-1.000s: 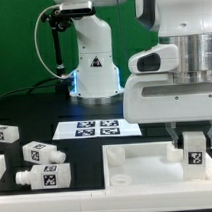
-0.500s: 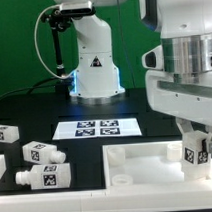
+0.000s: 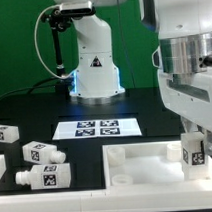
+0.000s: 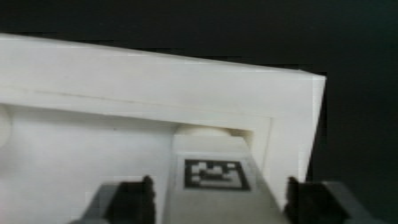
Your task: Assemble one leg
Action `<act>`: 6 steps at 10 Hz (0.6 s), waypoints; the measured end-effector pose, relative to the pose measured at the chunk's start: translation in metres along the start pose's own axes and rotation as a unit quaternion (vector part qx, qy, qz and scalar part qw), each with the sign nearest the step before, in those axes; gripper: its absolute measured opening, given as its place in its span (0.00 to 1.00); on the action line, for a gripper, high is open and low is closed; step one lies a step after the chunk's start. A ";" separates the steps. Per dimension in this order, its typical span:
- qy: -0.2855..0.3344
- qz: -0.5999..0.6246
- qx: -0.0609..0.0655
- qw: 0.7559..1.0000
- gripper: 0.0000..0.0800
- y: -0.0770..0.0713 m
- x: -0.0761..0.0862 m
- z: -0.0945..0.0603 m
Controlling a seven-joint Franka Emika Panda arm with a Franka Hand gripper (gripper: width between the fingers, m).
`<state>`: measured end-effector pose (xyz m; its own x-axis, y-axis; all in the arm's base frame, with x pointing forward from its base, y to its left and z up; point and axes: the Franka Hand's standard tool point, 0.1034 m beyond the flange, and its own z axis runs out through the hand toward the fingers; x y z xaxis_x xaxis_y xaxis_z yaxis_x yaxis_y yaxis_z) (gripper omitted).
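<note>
One leg (image 3: 194,153), a small white block with square tags, stands upright in the corner of the large white tray-like piece (image 3: 141,157) at the exterior view's right. My gripper (image 3: 194,140) comes down on it from above. In the wrist view the leg (image 4: 215,185) sits between my two dark fingers (image 4: 130,201), with its tag facing the camera. The jaws stand close against its sides and look shut on it. The leg's peg is hidden. Four more white pieces lie loose at the exterior view's left.
The marker board (image 3: 97,126) lies behind the tray-like piece. The robot's white base (image 3: 96,74) stands at the back. The tray-like piece's raised rim (image 4: 160,70) runs just past the held leg.
My wrist has turned and the hand has shifted toward the exterior view's right. The leg has stayed in the same corner and shows a narrower face now.
</note>
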<state>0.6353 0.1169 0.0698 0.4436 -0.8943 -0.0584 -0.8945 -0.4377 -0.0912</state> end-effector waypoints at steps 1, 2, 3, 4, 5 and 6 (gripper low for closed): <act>-0.004 -0.098 0.000 0.995 0.59 0.002 0.009 0.003; -0.004 -0.143 0.001 0.990 0.76 0.003 0.007 0.004; 0.000 -0.169 -0.002 0.986 0.80 0.003 -0.003 0.005; 0.000 -0.205 -0.002 0.979 0.80 0.004 -0.004 0.005; 0.000 -0.244 -0.002 0.970 0.81 0.004 -0.003 0.005; 0.006 -0.318 -0.008 0.948 0.81 0.003 -0.003 0.005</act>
<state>0.6313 0.1185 0.0650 0.8933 -0.4492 0.0148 -0.4463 -0.8905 -0.0886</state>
